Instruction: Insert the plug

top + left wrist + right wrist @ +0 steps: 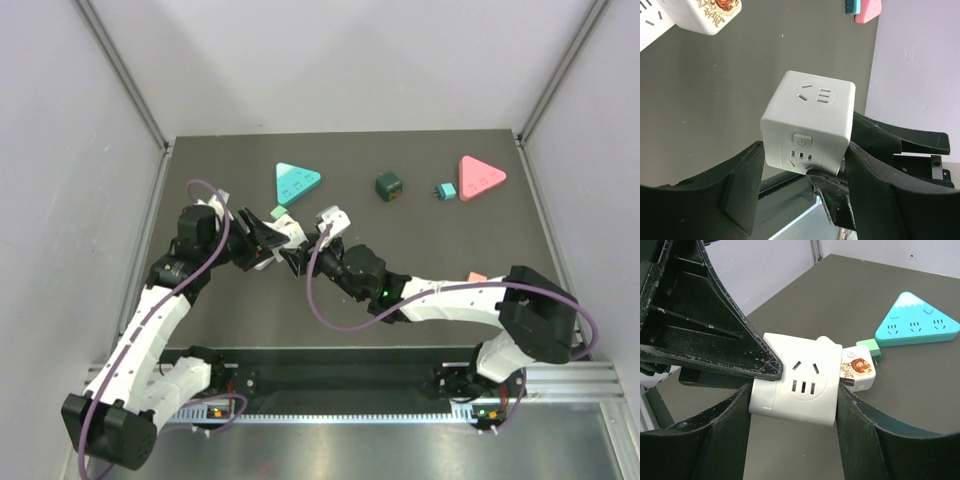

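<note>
The white cube socket [800, 390] is held up off the surface [920, 400] where the two arms meet, and the step in hand looks like settling which arm holds it before any plugging is tried. The right fingers [875, 440] are closed on two opposite faces, at a middling spread set by the cube's width. The left fingers [735, 190] straddle the same cube from another side. One touches a face and the other shows a sliver of gap, so whether they clamp it cannot be told. A white socket [857, 371] with a cartoon sticker lies on the surface just behind the cube, near the teal triangular strip [917, 322], and neither arm has it. To do this well, one arm should take a firm, square hold that leaves a socket face bare and turned toward the free arm. The other should let go fully and back straight off, so the cube is not twisted. Only then should the free arm fetch the plug, gripping its body with the pins clear and lined up with the slots.
</note>
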